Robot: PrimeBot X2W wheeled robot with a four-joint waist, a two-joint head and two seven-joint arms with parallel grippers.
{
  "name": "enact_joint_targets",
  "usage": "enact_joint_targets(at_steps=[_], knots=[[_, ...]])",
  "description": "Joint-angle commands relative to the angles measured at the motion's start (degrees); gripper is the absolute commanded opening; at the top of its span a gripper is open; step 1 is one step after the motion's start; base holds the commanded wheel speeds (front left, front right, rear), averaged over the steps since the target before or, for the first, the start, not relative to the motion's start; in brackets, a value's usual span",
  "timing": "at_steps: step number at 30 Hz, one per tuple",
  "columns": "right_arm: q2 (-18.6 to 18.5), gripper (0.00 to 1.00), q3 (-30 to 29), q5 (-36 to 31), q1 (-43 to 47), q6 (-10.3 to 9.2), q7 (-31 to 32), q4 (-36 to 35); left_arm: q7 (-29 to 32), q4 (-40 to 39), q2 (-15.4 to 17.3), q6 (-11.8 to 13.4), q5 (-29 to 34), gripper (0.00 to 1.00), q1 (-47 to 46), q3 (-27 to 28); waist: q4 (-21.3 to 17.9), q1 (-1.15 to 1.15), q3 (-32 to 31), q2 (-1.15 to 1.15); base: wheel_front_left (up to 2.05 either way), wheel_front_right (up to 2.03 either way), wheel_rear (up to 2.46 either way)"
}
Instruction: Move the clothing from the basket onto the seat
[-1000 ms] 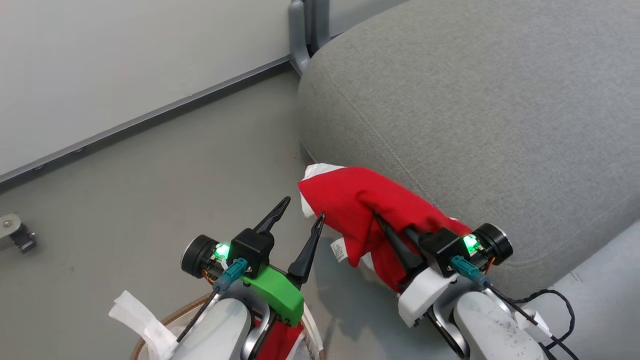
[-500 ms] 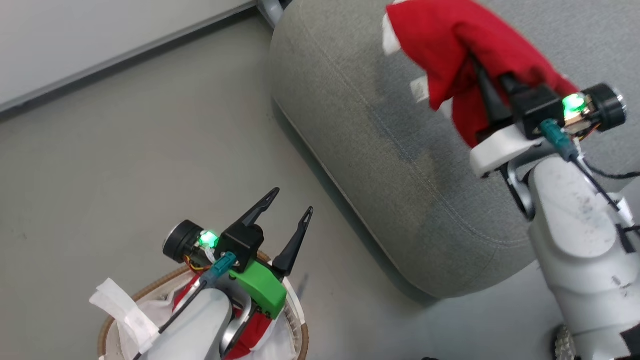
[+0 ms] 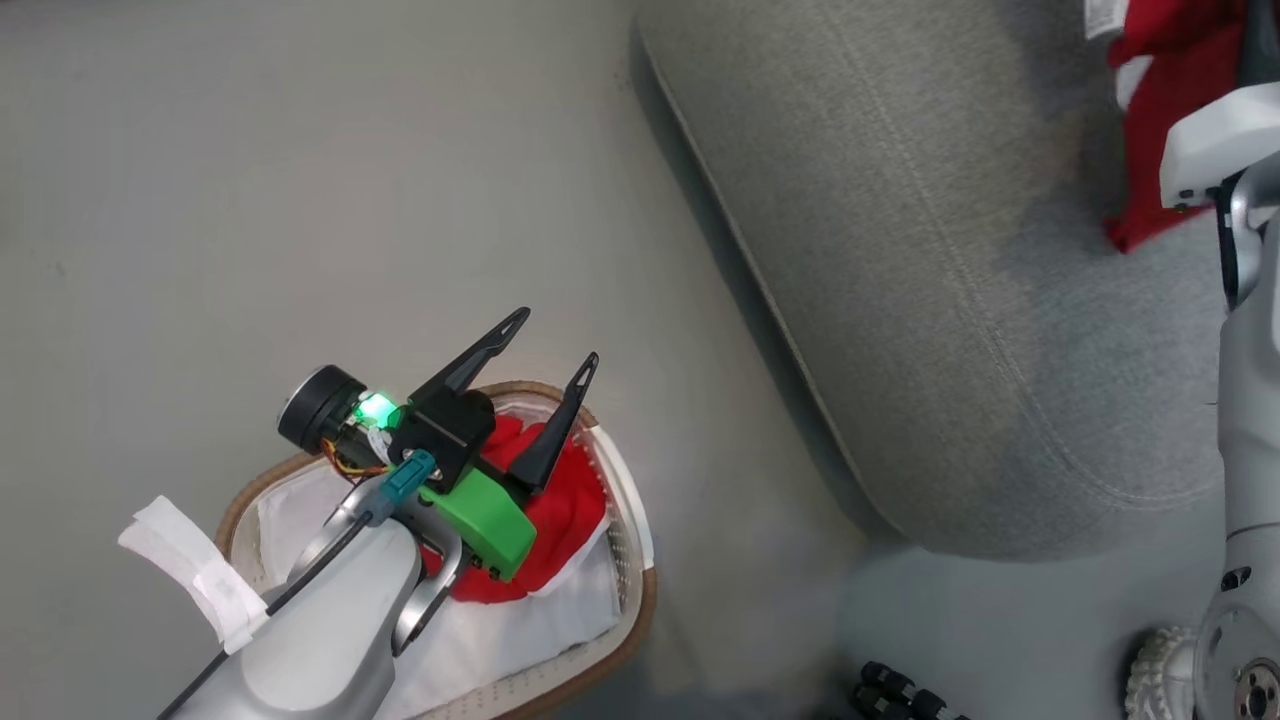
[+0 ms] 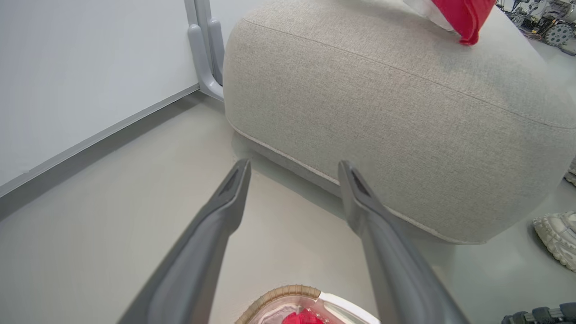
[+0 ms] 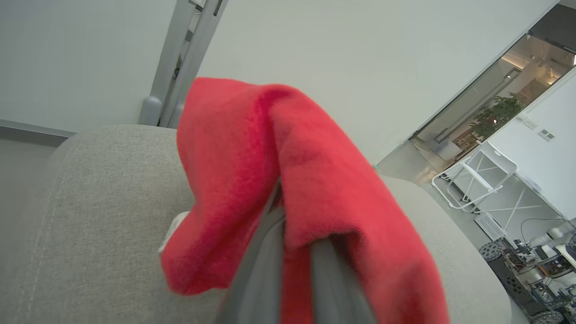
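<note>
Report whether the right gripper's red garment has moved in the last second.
Yes. The red garment went from the edge of the seat to above its top.

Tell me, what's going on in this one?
Laundry is being shifted, one piece at a time. The right claw is shut on a red garment and holds it over the grey seat, not yet released. The left claw hangs open above the basket, where more red clothing lies on the white liner. So one piece is nearly delivered and more is left to fetch.
</note>
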Motion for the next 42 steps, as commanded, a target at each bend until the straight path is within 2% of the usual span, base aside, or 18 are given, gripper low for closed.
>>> enact_joint_targets(at_steps=[1, 2, 3, 9, 19, 26, 35, 42], knots=[[0.2, 0.13, -1.9, -0.4, 0.4, -0.10, -0.1, 0.7, 0.0, 0.2, 0.4, -0.1, -0.7, 1.00, -1.1, 0.1, 4.7, -0.01, 4.1, 0.00, 0.00, 0.00, 0.00], [1.1, 0.78, -3.3, -1.5, 1.6, -0.10, -0.1, 0.9, 0.0, 0.3, 0.5, -0.1, -0.8, 1.00, -1.2, 0.2, 5.0, -0.01, 4.0, 0.00, 0.00, 0.00, 0.00], [1.8, 1.00, -4.2, -2.0, 2.7, -0.09, -0.1, 0.8, 0.0, 0.4, 0.5, -0.1, -1.0, 1.00, -1.1, 0.2, 5.1, -0.01, 4.0, 0.00, 0.00, 0.00, 0.00], [4.6, 1.00, -6.9, -1.2, 8.2, -0.10, -0.1, -2.9, 0.0, 1.7, -0.1, -0.1, -1.6, 1.00, 0.8, 1.8, 5.0, -0.01, 1.9, 0.00, 0.00, 0.00, 0.00], [5.9, 1.00, -1.5, 4.9, 19.0, -0.10, -0.1, -5.2, 0.0, 5.1, -1.2, -0.1, 0.7, 1.00, 4.2, 6.7, 5.1, -0.01, -5.0, 0.00, 0.00, 0.00, 0.00], [6.1, 1.00, 5.4, 11.5, 24.4, -0.10, -0.1, -6.4, 0.0, 5.4, -2.7, 0.8, 2.8, 1.00, 7.5, 13.8, 6.8, -0.01, -9.3, 0.00, 0.00, 0.00, 0.00], [6.1, 1.00, 14.5, 20.1, 28.2, -0.09, -0.1, -10.1, 0.0, 3.8, -4.5, 2.5, 5.3, 1.00, 12.9, 26.2, 10.5, -0.01, -14.6, 0.00, 0.00, 0.00, 0.00], [6.1, 1.00, 19.3, 23.3, 30.4, -0.09, -0.1, -10.5, 0.0, 1.4, -6.6, 3.1, 8.4, 1.00, 18.0, 34.1, 13.4, -0.01, -18.4, 0.00, 0.00, 0.00, 0.00]])
